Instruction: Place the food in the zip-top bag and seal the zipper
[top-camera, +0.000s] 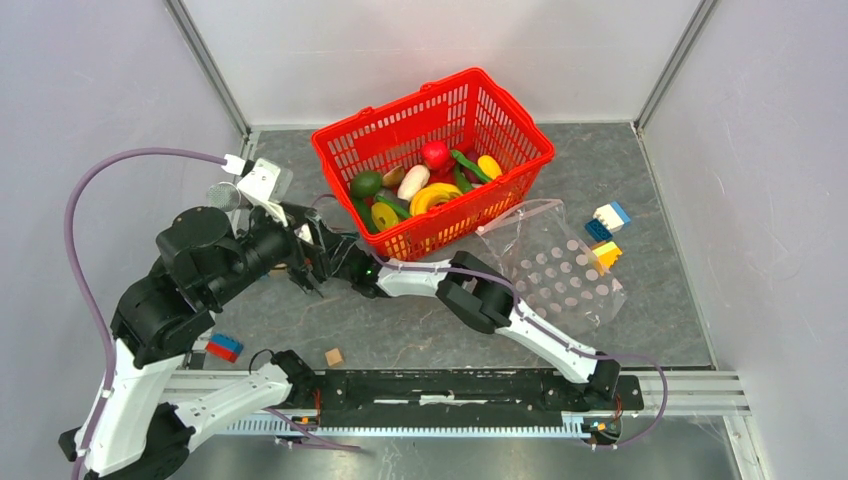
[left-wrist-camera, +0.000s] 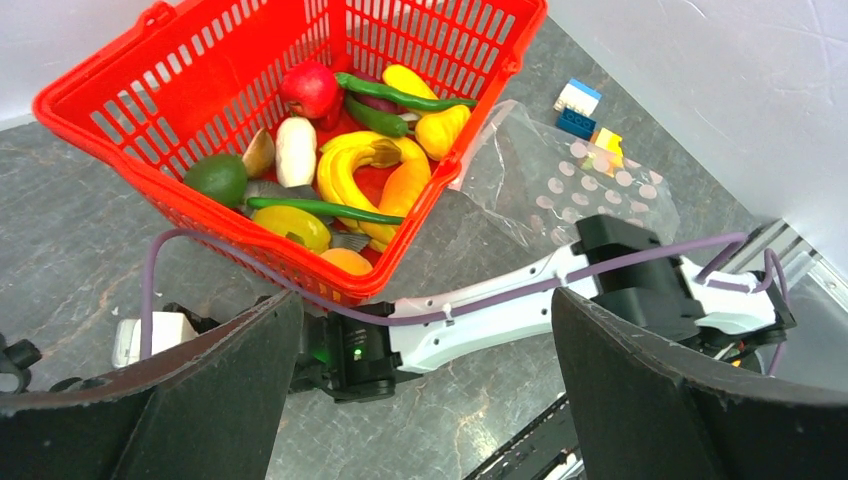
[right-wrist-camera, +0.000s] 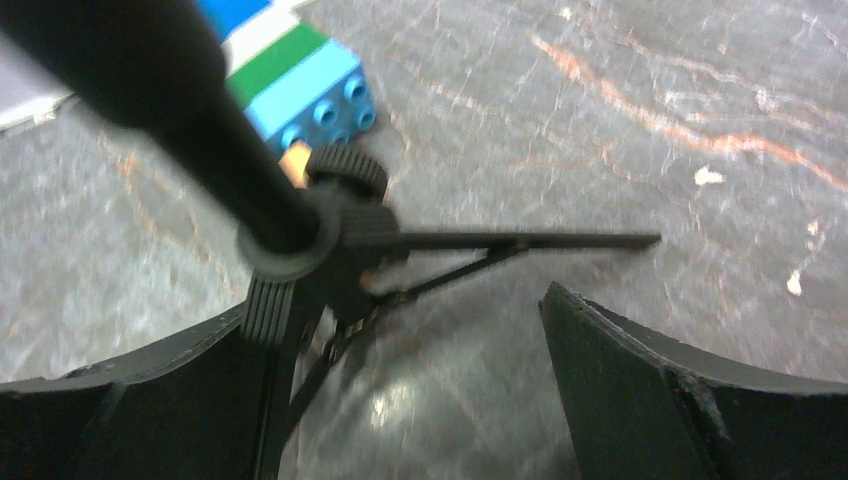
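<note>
**Top view.** Left arm (top-camera: 200, 260) and right arm (top-camera: 520, 315) converged off the basket's (top-camera: 450, 110) near-left corner, with the right arm stretched leftward across the table. All food (top-camera: 425, 185) sat heaped in the basket, just beyond both tools. Bag (top-camera: 560, 270) lay flat beside the right arm's elbow, behind its tool. Zipper (top-camera: 520, 212) was on the bag's far edge, by the basket's right corner.

**Left wrist.** Left gripper (left-wrist-camera: 425, 300) had its jaws wide and held nothing. Food was straight ahead and the bag ahead-right. The right arm crossed directly beneath. I judged this the nearer tool for a pick.

**Right wrist.** Right gripper (right-wrist-camera: 400, 300) was also wide and empty, low over the table (right-wrist-camera: 620, 120). A black tripod (right-wrist-camera: 340, 250) stood just ahead, with a brick (right-wrist-camera: 300, 90) beyond it. Neither food nor bag showed.

**Surface and room.** The surface was grey and marbled. Walls closed in on three sides, and the crossed arms left little room.
</note>
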